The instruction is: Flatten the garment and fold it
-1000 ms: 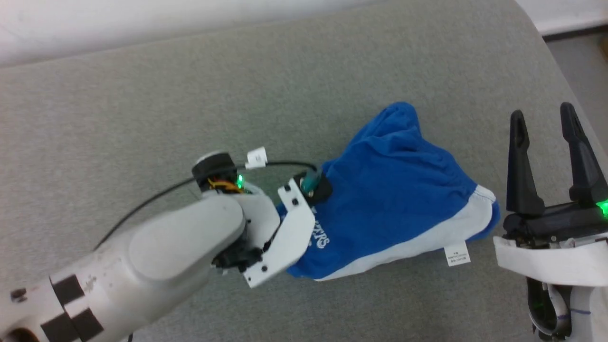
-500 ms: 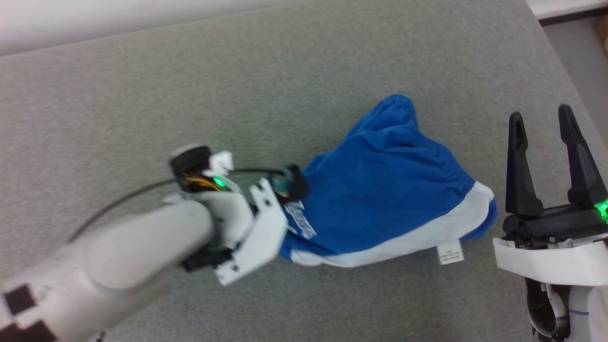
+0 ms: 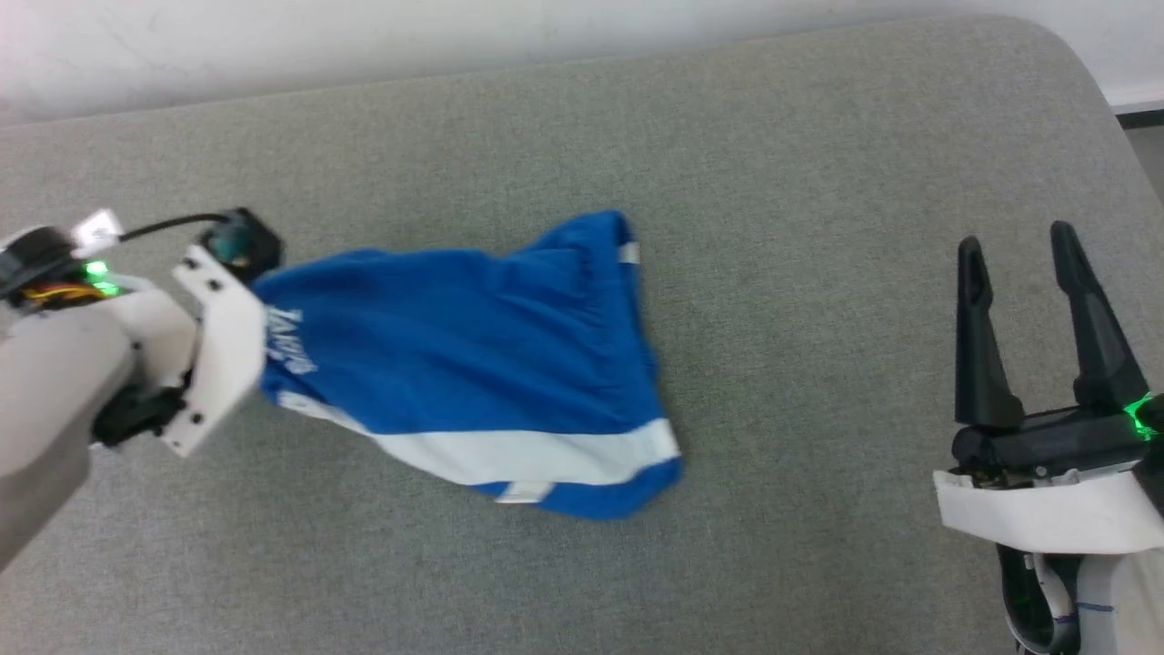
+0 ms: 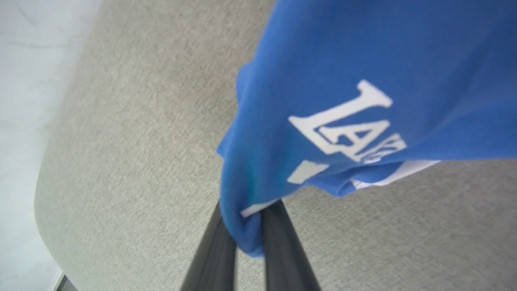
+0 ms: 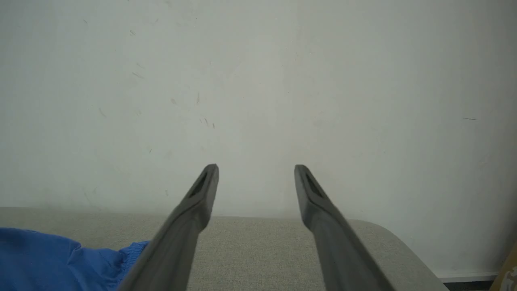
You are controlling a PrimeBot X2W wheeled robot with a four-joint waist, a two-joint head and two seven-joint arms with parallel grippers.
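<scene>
Left claw, now clamped on the shorts, has dragged them toward 9 o'clock, stretching them flatter; right claw idle, spread apart.

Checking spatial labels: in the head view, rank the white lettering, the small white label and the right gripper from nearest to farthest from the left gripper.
1. White lettering, on the blue shorts, beside the left gripper.
2. Small white label, at the shorts' lower edge.
3. Right gripper, far right, open.

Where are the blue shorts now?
In the head view the blue shorts lie left of centre on the grey surface, one end pinched in the left hand, apart from the right hand.
</scene>
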